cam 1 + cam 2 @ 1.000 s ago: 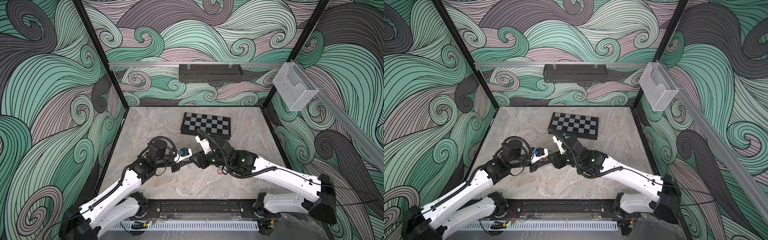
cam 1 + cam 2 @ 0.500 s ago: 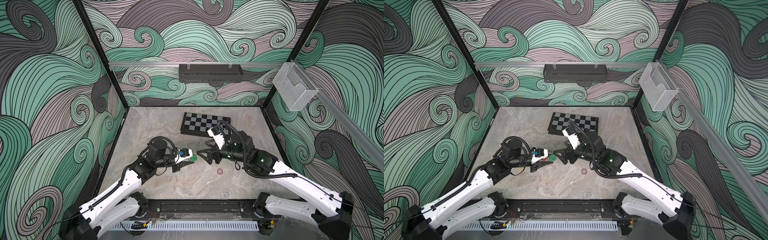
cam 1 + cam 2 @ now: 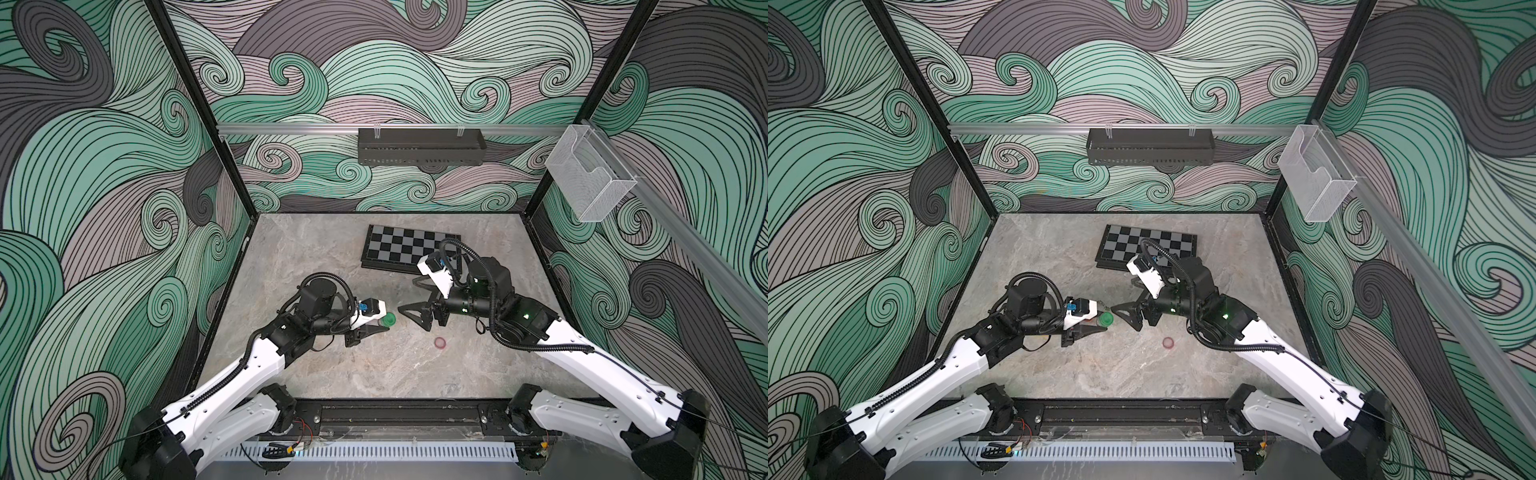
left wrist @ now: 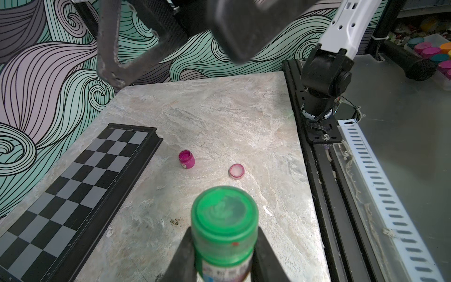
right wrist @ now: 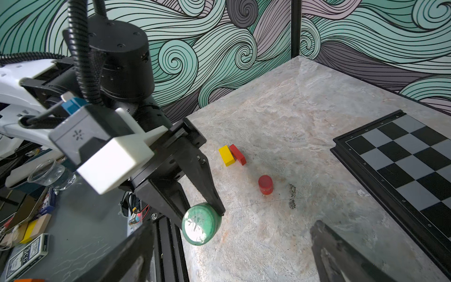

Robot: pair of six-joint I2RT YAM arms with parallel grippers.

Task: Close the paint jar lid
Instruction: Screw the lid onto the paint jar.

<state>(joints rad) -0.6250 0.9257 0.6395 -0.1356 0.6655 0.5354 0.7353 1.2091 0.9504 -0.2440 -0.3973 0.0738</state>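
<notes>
The left gripper [image 3: 383, 324] is clamped almost shut around the body of a small paint jar [image 4: 224, 269], with one black finger on each side. The jar is held above the table [image 3: 332, 374] near its middle, with the lid [image 5: 201, 224] turned towards the right gripper [image 3: 407, 296]. The right gripper is spread wide, nothing is held in it, and it is placed just beside the lid without touching it. The lid is seen seated on the jar's mouth; whether it is fully tightened cannot be told. If a further turn is needed, it would best be done with the open jaws centred squarely over the lid's rim, closed evenly, and twisted while the jar is gripped firmly below the lid, so that the smooth body is not spun or tipped. The lid is a round, flat-topped cap of green plastic, smeared with pale paint; the jar below it is clear-walled and carries a printed label. The table is matt, grey and marble-veined. Further out, an open magenta jar [image 4: 186, 159] is stood upright, and a pink lid [image 4: 236, 171] is laid near it, hollow side up. A flat black-and-grey chessboard [image 3: 409, 249] with a raised rim is laid towards the back.
</notes>
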